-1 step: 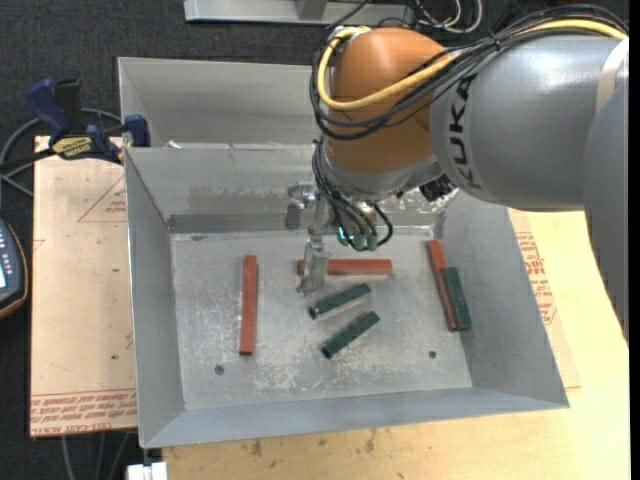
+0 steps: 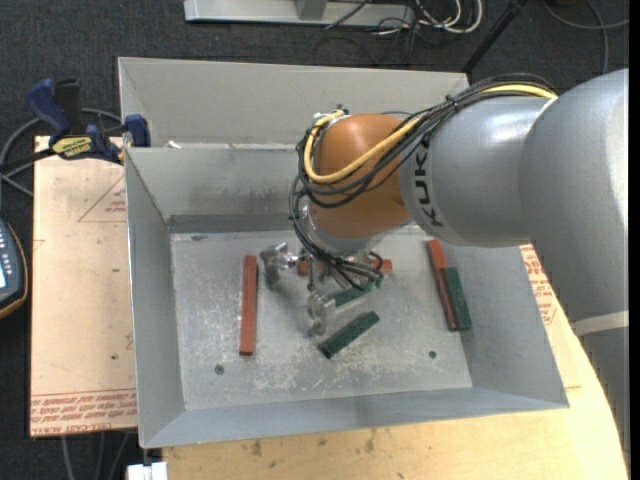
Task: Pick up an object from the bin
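Floor: dark carpet [image 2: 70, 18], cables [image 2: 440, 8] at the top. Grey bin [image 2: 150, 268], scuffed bottom: you have a red-brown stick [image 2: 247, 305] left, a red stick [image 2: 437, 266] and green bar [image 2: 457, 298] right, a dark green block [image 2: 349, 334] mid-bin just beside the gripper [image 2: 320, 306]; whether it is spread or closed you cannot tell

Grey metal bin [image 2: 150, 258] holding flat sticks in two colours. Two red: left red stick [image 2: 246, 304], right red stick [image 2: 437, 268]. Two dark green: middle green stick [image 2: 349, 333], right green stick [image 2: 457, 298]. More red and green bits lie under the arm, too hidden to count.
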Controlling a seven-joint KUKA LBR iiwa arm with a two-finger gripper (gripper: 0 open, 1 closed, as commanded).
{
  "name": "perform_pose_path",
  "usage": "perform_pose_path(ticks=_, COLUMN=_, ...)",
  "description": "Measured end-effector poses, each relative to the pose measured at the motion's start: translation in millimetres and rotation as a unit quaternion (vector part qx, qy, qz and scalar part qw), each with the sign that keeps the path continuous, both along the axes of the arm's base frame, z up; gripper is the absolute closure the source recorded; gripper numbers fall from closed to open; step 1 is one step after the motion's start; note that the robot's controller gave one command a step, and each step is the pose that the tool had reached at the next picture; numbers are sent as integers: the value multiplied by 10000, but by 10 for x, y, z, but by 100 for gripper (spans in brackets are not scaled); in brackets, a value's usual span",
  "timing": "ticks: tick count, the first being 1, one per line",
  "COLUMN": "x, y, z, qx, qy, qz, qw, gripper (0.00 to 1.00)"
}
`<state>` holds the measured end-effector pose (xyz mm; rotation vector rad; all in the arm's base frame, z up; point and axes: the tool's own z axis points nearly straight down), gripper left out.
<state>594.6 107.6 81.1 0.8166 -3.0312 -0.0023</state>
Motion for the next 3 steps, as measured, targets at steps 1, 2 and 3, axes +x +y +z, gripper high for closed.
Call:
perform_pose_path(ticks=1, x=-863, y=-631, z=439, qx=-5, qy=-13, qz=-1237, qw=9923, gripper=0)
perform_pose_path(ticks=2, x=-714, y=-1058, z=-143, qx=-7, qy=-2, qz=-1117, qw=9937, gripper=0)
perform_pose_path(ticks=3, x=-704, y=-1033, z=-104, qx=4, qy=-24, qz=-1104, qw=9939, gripper=100)
